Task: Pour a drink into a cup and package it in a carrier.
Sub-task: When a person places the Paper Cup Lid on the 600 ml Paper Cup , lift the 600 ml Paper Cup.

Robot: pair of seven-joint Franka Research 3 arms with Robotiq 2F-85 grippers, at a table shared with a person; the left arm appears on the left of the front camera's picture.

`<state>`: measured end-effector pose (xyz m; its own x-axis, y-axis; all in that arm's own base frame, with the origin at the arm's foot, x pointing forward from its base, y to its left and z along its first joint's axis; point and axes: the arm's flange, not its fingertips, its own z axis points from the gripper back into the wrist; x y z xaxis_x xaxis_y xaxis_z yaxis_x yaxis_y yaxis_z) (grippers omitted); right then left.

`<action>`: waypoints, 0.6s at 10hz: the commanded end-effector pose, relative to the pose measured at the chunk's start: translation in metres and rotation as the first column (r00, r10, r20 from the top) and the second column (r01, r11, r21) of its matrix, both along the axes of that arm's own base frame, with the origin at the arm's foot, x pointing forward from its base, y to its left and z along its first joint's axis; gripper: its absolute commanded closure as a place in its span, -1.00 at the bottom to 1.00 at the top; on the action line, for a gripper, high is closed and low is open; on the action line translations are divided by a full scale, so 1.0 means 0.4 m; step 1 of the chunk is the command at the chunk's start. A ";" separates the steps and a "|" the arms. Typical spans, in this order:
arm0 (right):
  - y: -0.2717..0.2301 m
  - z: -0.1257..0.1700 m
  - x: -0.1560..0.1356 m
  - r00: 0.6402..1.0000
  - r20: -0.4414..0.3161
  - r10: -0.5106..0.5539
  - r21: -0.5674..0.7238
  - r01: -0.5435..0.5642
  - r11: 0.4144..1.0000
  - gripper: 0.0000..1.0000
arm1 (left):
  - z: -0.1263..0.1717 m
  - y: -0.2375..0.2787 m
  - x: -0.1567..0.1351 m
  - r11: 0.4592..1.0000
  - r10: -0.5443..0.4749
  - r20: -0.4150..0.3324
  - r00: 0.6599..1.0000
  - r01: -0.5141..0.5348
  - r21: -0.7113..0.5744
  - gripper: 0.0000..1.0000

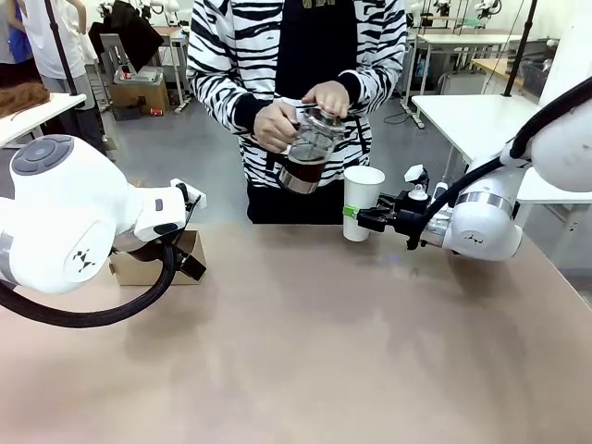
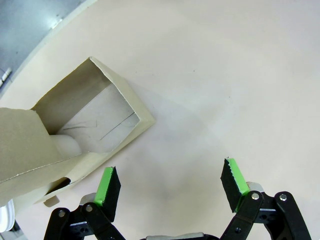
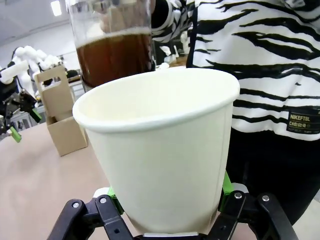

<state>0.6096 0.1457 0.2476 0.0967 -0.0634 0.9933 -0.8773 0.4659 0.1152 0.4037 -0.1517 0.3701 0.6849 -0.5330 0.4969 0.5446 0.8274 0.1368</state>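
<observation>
Front view: jug [image 1: 310,153] just left of, above upright cup [image 1: 362,201].
Right jaws: clamped on cup.
Left jaws: wide, empty, near carrier [image 2: 125,95].

The cup [image 1: 363,197] is at the far edge of the table [image 1: 305,351], right of the middle, clasped between the fingers of the right gripper [image 1: 355,215], which reaches in from the right. Just left of the cup and higher, the jug [image 1: 310,148] with the drink [image 1: 303,172] in it is tilted toward the cup in the person's hands [image 1: 275,125]. The carrier [image 1: 148,268] sits on the table's far left, behind the left arm. The left gripper [image 2: 170,186] hangs over bare table just beside the carrier, jaws apart around nothing.
</observation>
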 end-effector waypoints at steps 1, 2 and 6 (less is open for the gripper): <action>0.004 0.000 -0.001 1.000 -0.009 -0.002 -0.002 0.002 1.000 -0.60 | 0.001 0.000 -0.001 1.000 -0.001 0.000 1.000 0.001 -0.002 -1.00; 0.004 0.000 -0.001 1.000 -0.009 -0.002 -0.002 0.002 1.000 -0.60 | 0.001 0.000 -0.001 1.000 -0.001 0.000 1.000 0.001 -0.002 -1.00; 0.004 0.000 -0.001 1.000 -0.009 -0.002 -0.002 0.002 1.000 -0.60 | 0.001 0.000 -0.001 1.000 -0.001 0.000 1.000 0.001 -0.002 -1.00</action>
